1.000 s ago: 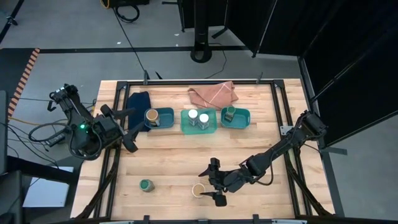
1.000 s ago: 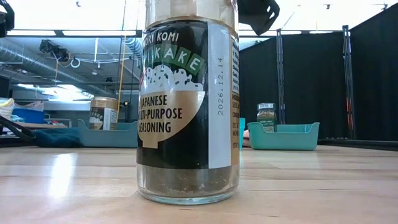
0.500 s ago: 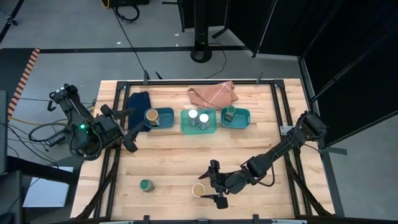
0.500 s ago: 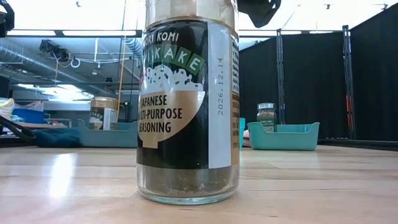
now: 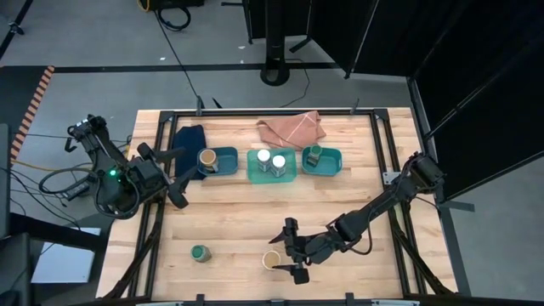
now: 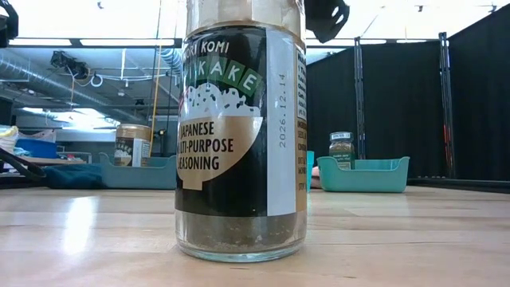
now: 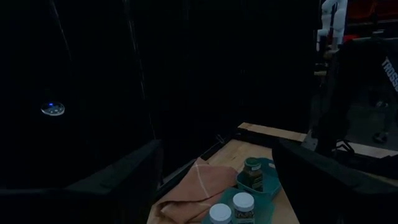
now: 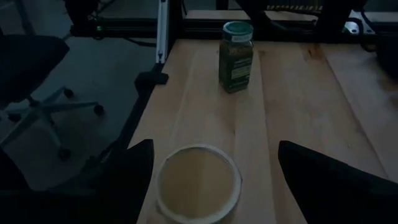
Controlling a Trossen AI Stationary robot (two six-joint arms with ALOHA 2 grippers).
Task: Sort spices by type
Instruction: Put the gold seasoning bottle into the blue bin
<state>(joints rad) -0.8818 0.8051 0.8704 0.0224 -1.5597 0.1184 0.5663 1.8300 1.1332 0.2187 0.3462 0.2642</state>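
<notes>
The right gripper point(image 5: 291, 251) hovers low over the near part of the table, at about 6 o'clock from the table's centre in the high view. Its two dark fingers point(image 8: 329, 180) are spread wide apart and hold nothing. The tan-lidded jar point(image 5: 271, 259) stands upright on the bare wood just beside the gripper, at its 8 o'clock in the high view; in the right wrist view the jar's round lid point(image 8: 198, 183) sits between the two open fingers, below them and untouched. In the low view this same jar point(image 6: 239, 135) fills the middle, its label reading "Japanese multi-purpose seasoning".

A green-lidded jar point(image 5: 199, 252) stands alone on the wood well off at 9 o'clock from the tan-lidded one; the right wrist view shows it point(image 8: 236, 56) upright beyond the open fingers.

Along the far side, three teal trays lie in a row. The left tray point(image 5: 226, 161) holds a second tan-lidded jar point(image 5: 206, 158), the middle tray point(image 5: 272, 174) holds two white-lidded jars point(image 5: 271, 160) side by side, and the right tray point(image 5: 330, 160) holds a second green-lidded jar point(image 5: 314, 153).

The left gripper point(image 5: 176, 174) waits at the table's left edge, at 9 o'clock from the left tray, its fingers apart and empty.
</notes>
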